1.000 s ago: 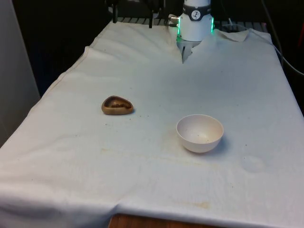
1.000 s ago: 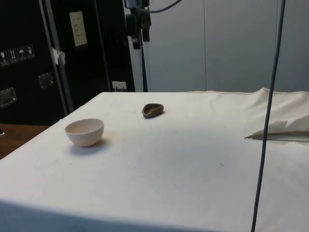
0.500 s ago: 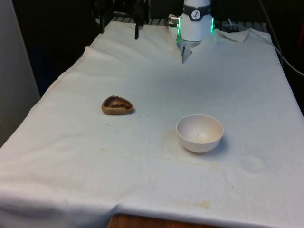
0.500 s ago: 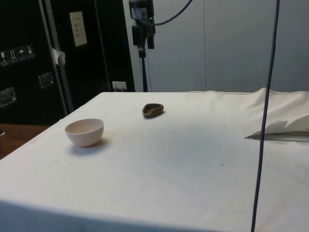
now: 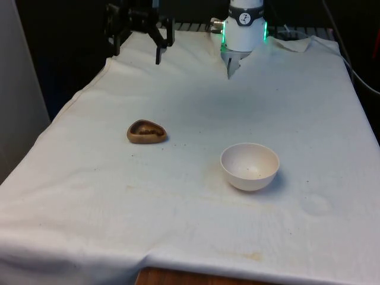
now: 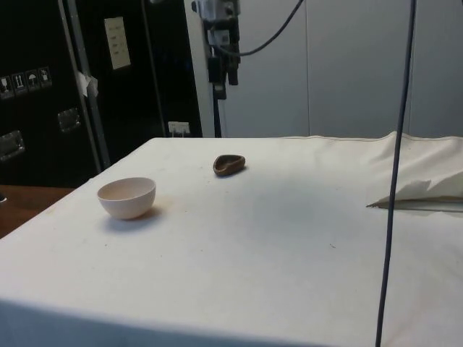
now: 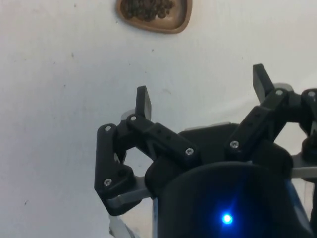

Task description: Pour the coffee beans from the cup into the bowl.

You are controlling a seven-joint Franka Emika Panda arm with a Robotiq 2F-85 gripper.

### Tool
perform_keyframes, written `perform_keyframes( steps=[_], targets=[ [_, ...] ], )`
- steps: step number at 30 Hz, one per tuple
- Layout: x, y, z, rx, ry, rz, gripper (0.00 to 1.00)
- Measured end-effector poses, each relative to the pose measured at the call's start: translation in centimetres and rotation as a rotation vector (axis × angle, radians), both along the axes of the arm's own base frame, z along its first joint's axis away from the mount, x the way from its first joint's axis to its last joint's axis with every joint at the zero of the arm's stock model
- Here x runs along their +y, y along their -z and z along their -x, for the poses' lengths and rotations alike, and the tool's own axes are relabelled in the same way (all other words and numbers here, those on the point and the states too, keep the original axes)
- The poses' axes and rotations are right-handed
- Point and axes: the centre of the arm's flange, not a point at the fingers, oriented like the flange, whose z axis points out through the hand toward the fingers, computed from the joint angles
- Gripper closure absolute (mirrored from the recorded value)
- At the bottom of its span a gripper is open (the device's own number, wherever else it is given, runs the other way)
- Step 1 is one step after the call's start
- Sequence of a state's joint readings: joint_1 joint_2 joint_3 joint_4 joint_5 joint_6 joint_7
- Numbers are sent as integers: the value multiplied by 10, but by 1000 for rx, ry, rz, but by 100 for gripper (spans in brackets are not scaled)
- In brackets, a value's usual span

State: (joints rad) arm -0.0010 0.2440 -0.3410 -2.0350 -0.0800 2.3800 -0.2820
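A small brown cup point(image 5: 146, 132) holding coffee beans sits on the white cloth toward the front view's left; it is also in the side view point(image 6: 228, 165) and, with its beans visible, in the wrist view point(image 7: 154, 14). An empty white bowl point(image 5: 250, 166) stands nearer the front edge, to the front view's right of the cup, and appears in the side view point(image 6: 127, 197). My gripper point(image 5: 135, 50) hangs open high over the table's far left part, beyond the cup, with nothing between its fingers point(image 7: 143, 100). In the side view the gripper point(image 6: 223, 71) is well above the cup.
The robot's white base point(image 5: 245, 28) stands at the far end of the table. A dark cable point(image 6: 394, 181) hangs down in the side view, by a raised fold of cloth point(image 6: 427, 186). The wooden table edge point(image 5: 178, 278) peeks out below the cloth at the front.
The gripper has travelled toward the front view's left and come lower, ending closer above the cup. Cup and bowl have not moved.
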Motion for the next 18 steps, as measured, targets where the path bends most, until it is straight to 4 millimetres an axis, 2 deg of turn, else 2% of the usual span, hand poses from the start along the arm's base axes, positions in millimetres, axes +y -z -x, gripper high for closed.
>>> perform_keyframes(
  steps=[8, 18],
  targets=[
    [-17, 19, 2, -28, 2, 3, 0],
    [-38, 34, 6, -43, 7, -39, 0]
  ],
)
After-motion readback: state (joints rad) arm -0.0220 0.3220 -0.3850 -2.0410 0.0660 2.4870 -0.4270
